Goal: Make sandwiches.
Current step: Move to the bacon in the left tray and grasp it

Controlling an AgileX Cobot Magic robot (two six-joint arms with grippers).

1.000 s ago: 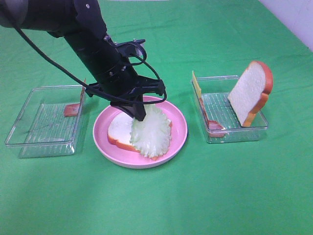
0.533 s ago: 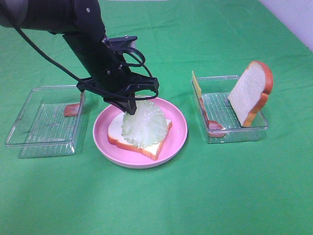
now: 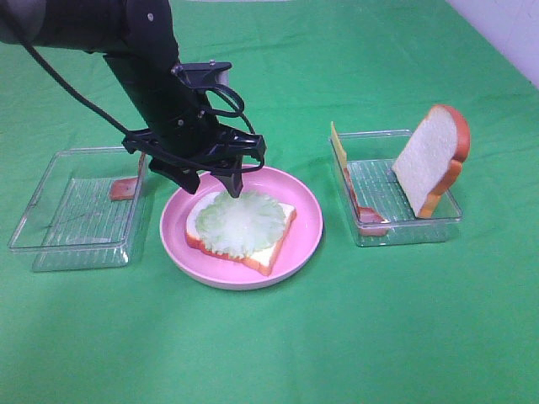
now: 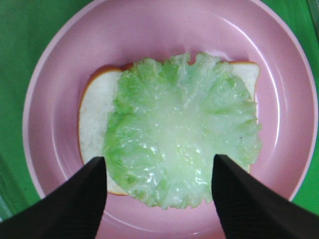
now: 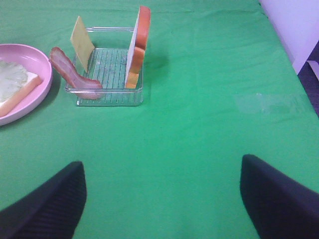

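A white bread slice (image 3: 274,252) with orange-brown crust lies on the round pink plate (image 3: 310,220). Pale green lettuce (image 3: 241,222) lies flat on it. My left gripper (image 3: 210,181) hangs open and empty just above the lettuce's back edge. The left wrist view shows the lettuce (image 4: 182,144) on the bread (image 4: 92,119) between my spread fingers (image 4: 75,204). My right gripper (image 5: 162,164) is open and empty over bare green cloth, out of the high view. A second bread slice (image 3: 431,160), yellow cheese (image 3: 338,145) and bacon (image 3: 364,212) stand in the right clear tray (image 3: 413,231).
A clear tray (image 3: 76,210) stands left of the plate with a reddish bacon piece (image 3: 125,188) at its right wall. The right wrist view shows the right tray (image 5: 107,97), the upright bread (image 5: 137,50), the cheese (image 5: 82,42), the bacon (image 5: 72,69) and the plate's edge (image 5: 42,59).
The lettuce hung from my left gripper a second ago; it now lies flat on the bread. The left gripper let go, opened, and moved slightly back and to the left.
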